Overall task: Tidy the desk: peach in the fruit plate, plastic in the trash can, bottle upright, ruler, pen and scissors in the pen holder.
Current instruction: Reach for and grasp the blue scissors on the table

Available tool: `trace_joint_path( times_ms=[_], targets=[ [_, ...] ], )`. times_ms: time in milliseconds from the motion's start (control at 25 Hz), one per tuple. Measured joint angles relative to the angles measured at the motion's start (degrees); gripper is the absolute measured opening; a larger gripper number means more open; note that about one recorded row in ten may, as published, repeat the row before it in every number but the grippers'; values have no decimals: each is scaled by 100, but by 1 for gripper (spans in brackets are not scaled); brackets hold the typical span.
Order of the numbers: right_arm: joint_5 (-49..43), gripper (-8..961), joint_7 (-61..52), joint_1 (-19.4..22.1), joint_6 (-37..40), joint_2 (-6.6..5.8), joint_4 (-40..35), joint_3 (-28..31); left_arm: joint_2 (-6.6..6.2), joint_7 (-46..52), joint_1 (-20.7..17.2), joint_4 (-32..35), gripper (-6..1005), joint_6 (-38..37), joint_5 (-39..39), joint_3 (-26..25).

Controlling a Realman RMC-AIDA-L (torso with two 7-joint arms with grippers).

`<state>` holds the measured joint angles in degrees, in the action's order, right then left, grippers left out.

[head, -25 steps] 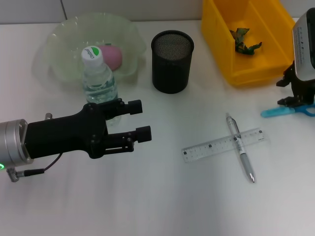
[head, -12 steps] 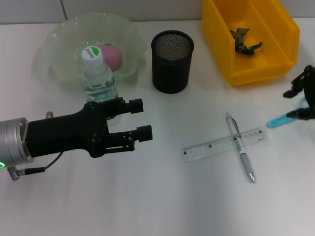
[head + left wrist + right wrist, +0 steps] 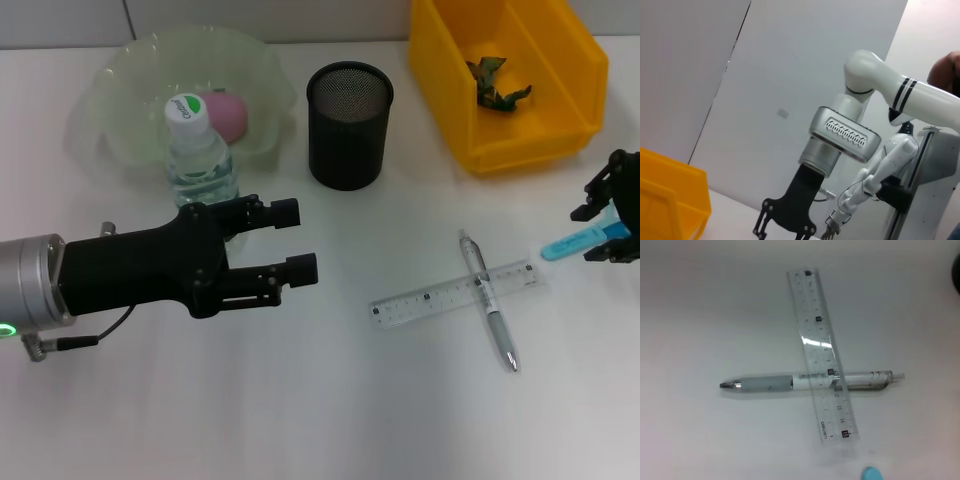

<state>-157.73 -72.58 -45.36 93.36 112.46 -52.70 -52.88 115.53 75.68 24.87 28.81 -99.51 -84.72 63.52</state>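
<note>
The pink peach lies in the pale green fruit plate. A water bottle stands upright in front of the plate. My left gripper hovers open and holds nothing, just right of the bottle. A clear ruler lies across a grey pen on the desk. At the right edge my right gripper is part open around the blue scissors, whose tip points toward the ruler. The black mesh pen holder is empty. Green plastic lies in the yellow trash can.
White desk surface lies open in front of the ruler and pen. The left wrist view shows the yellow bin's corner and the right arm's gripper farther off, before a grey wall.
My right arm has pulled back from above the scissors and is now part open around them, shifted slightly nearer the ruler. The left gripper has edged a little to the right.
</note>
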Motion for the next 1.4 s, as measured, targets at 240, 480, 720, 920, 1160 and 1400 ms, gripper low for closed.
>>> trace_joint_path(
  times_ms=[240, 480, 720, 920, 1160, 1400],
  targets=[
    [-194, 469, 130, -209, -396, 50, 461, -126, 29, 7, 1, -9, 784, -2, 0, -22],
    [-215, 469, 133, -327, -826, 62, 870, -444, 31, 9, 1, -36, 784, -1, 0, -31],
    [-322, 470, 134, -462, -1074, 65, 1140, -553, 32, 16, 1, -50, 784, 16, 0, -33],
    [-434, 470, 120, -566, -1204, 65, 1324, -588, 47, 29, 1, -51, 784, 27, 0, -33],
    [-539, 423, 113, -625, -1241, 65, 1368, -592, 73, 95, 0, -10, 784, 38, 0, -33],
    [-685, 416, 91, -717, -1317, 60, 1540, -591, 83, 98, 0, -7, 783, 38, 0, -33]
  ],
)
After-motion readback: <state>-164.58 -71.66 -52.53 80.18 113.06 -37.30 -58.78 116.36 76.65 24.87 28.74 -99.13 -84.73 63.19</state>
